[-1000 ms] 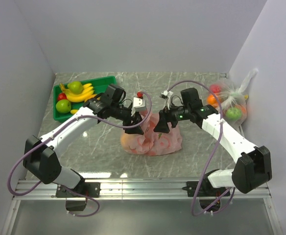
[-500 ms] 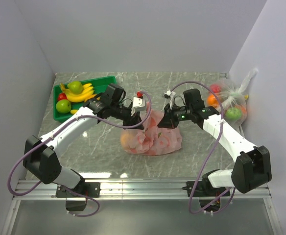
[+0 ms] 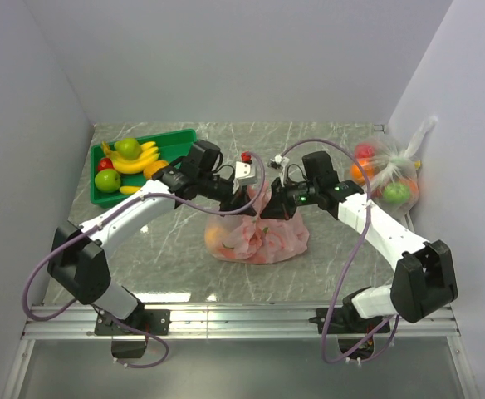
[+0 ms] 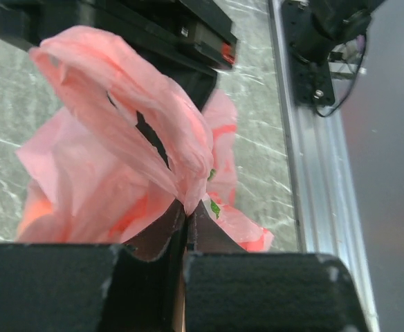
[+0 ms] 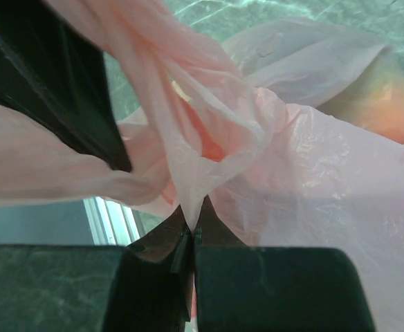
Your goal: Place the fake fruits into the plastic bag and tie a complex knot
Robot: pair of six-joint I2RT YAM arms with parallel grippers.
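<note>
A robotics lab test cell: plain white panels (image 3: pixel 251 58) box in a marble-patterned tabletop (image 3: pixel 176 262) on three sides. A left arm (image 3: pixel 126 218) and a right arm (image 3: pixel 384 233) stand on an aluminium rail (image 3: pixel 242 320) at its near edge (lilac cables (image 3: pixel 25 291) looping from their bases), and glossy fake fruits (image 3: pixel 128 148) fill a green tray (image 3: pixel 172 135).

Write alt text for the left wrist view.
The left gripper is shut on a gathered fold of the pink plastic bag. The rest of the bag lies beyond on the marbled table, beside an aluminium rail.
</note>
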